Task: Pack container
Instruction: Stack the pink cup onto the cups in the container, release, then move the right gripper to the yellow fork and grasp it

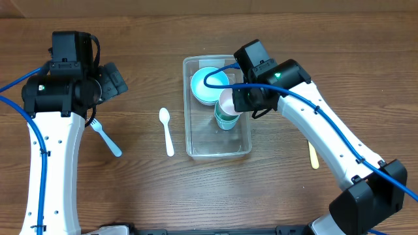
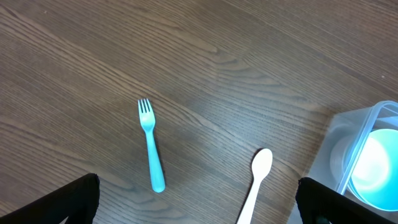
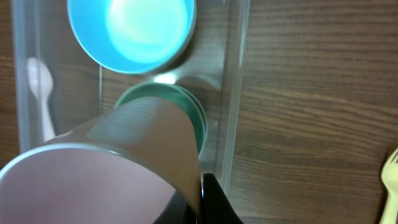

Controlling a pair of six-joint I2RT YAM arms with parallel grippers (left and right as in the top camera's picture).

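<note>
The clear container (image 1: 193, 145) stands mid-table and holds a blue bowl (image 1: 209, 85) and a green cup (image 1: 226, 120). My right gripper (image 1: 239, 103) is shut on the rim of a pink cup (image 1: 228, 102), held tilted just above the green cup. In the right wrist view the pink cup (image 3: 112, 168) fills the lower left, the gripper (image 3: 202, 202) pinches its rim, and the green cup (image 3: 186, 109), blue bowl (image 3: 130, 31) and container wall (image 3: 235, 81) show beyond it. My left gripper (image 2: 198, 214) is open and empty above the table, over a blue fork (image 2: 150, 155) and a white spoon (image 2: 256, 183).
The blue fork (image 1: 104, 137) lies left of the white spoon (image 1: 167, 130), both left of the container. A yellow utensil (image 1: 313, 155) lies right of the container; its tines (image 3: 392, 177) show in the right wrist view. The container corner (image 2: 348, 134) shows in the left wrist view.
</note>
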